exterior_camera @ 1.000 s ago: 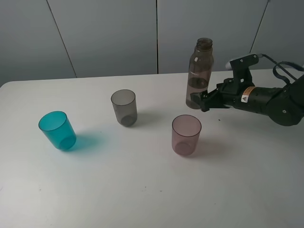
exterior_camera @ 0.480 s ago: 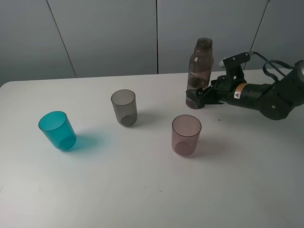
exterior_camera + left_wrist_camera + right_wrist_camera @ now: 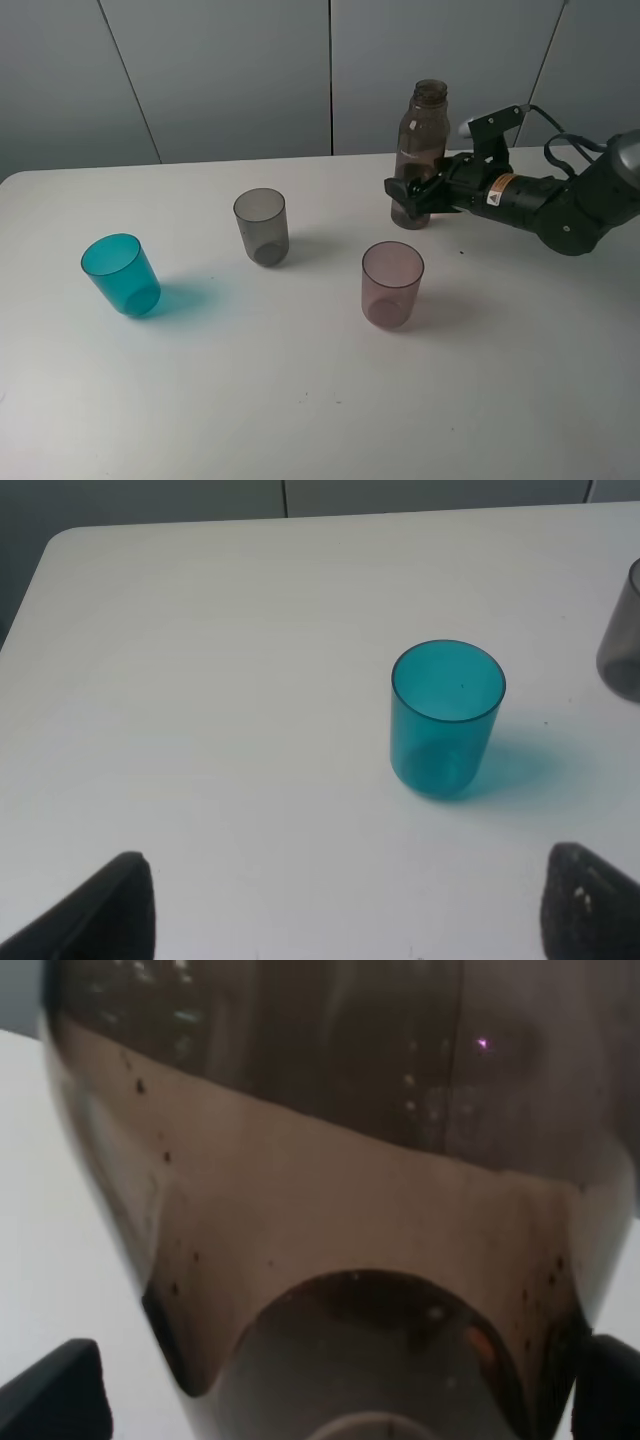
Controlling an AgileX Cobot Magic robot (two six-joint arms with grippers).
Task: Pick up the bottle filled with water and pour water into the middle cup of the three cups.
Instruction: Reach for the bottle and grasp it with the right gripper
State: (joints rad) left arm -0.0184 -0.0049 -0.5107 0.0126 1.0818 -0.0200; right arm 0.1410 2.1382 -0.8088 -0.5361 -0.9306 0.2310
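The smoky grey-brown bottle (image 3: 420,150) stands upright at the back right of the table, part filled with water. My right gripper (image 3: 410,203) is open, with one jaw on each side of the bottle's lower body. In the right wrist view the bottle (image 3: 350,1210) fills the frame between the fingertips (image 3: 55,1395). The three cups stand upright: the teal cup (image 3: 121,274) at the left, the middle cup (image 3: 262,226), smoky grey, and the pale pink-mauve cup (image 3: 392,284) in front of the bottle. My left gripper (image 3: 345,910) is open, short of the teal cup (image 3: 446,718).
The white table (image 3: 300,400) ends at a grey panelled wall behind. The grey cup's edge (image 3: 622,640) shows at the side of the left wrist view. The right arm (image 3: 560,205) lies low over the table's back right.
My right gripper has moved left and forward, from just beside the bottle's base to having its jaws around the bottle's lower body. The bottle and the cups have not moved.
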